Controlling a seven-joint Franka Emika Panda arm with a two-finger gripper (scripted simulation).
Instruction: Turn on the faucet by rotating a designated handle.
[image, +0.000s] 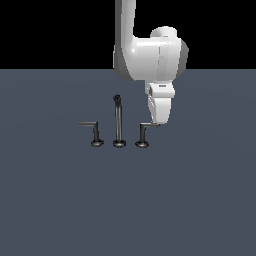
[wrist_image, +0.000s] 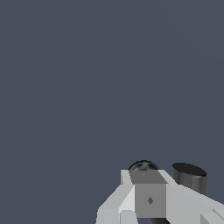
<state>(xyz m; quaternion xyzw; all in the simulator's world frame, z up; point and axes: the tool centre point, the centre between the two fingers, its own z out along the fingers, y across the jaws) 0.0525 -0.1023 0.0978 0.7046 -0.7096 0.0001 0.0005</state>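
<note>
Exterior view: end effector (image: 157, 121) meets the designated handle's (image: 145, 128) arm tip.

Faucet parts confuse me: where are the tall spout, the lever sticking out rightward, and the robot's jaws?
spout (image: 119, 122), exterior view, middle of its upright stem.
designated handle (image: 144, 132), exterior view, on its post below the bend.
gripper (image: 158, 121), exterior view, tip of the white jaws, at the lever arm's end.
</note>
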